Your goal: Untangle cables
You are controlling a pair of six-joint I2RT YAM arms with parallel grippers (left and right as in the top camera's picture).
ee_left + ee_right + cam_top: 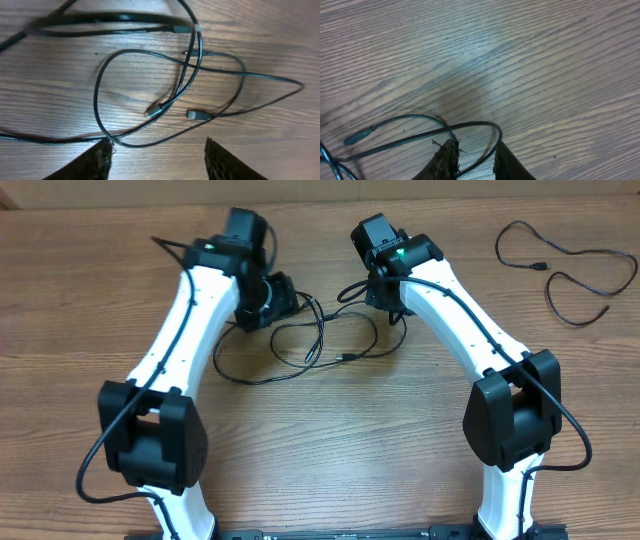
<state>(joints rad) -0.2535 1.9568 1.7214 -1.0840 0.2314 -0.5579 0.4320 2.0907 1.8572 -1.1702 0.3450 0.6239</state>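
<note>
Well, from above: a messy heap of thin black cables on the wooden table, right between the left gripper and the right gripper. One more loose cable far off by the right edge, well apart from the heap. Too small here to tell much about either set of jaws.

From the left wrist: jaws wide apart, holding nothing, well above the loops. A silver plug end and a second plug end just beside it, both inside crossing loops. Looks light, soft and bendy, so easy to drag but quick to snag. Best to pinch close behind a plug end and pull it back out through its loop.

From the right wrist: jaws close together, a cable loop running down between them. Cannot tell whether pinched or only loose in the gap. A cable tip off to the left
</note>
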